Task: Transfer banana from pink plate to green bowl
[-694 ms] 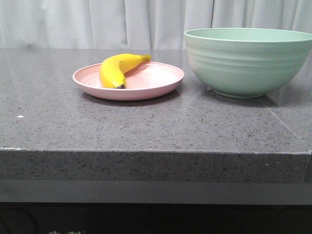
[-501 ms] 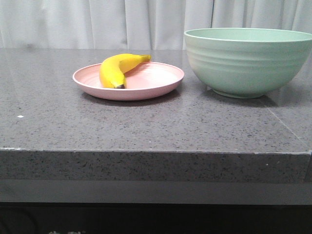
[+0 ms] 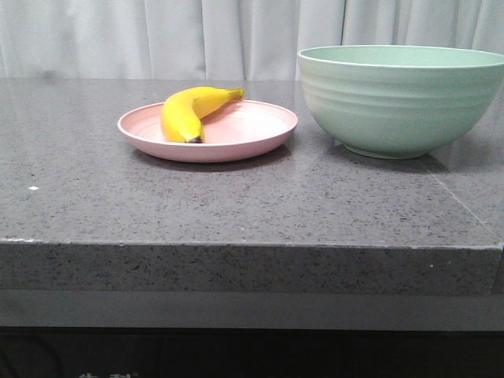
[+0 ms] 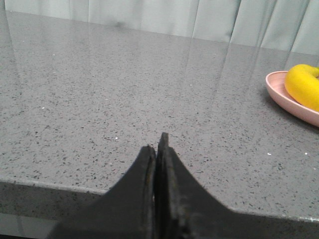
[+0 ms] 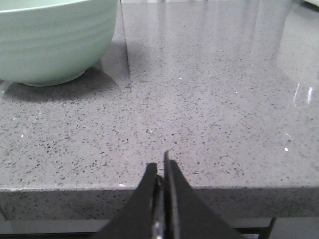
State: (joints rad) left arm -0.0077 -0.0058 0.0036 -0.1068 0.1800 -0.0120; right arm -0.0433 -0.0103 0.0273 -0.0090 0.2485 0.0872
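Note:
The yellow banana (image 3: 189, 113) lies on the left part of the pink plate (image 3: 244, 134) in the middle of the grey stone table. The green bowl (image 3: 398, 98) stands upright to the plate's right and looks empty from here. No gripper shows in the front view. My left gripper (image 4: 157, 144) is shut and empty, low by the table's front edge, with the plate (image 4: 286, 97) and banana (image 4: 303, 84) far off to its side. My right gripper (image 5: 160, 164) is shut and empty at the front edge, with the bowl (image 5: 55, 42) ahead of it to one side.
The grey speckled table (image 3: 236, 205) has a thick front edge. A white curtain (image 3: 157, 35) hangs behind it. A seam in the tabletop (image 5: 124, 50) runs beside the bowl.

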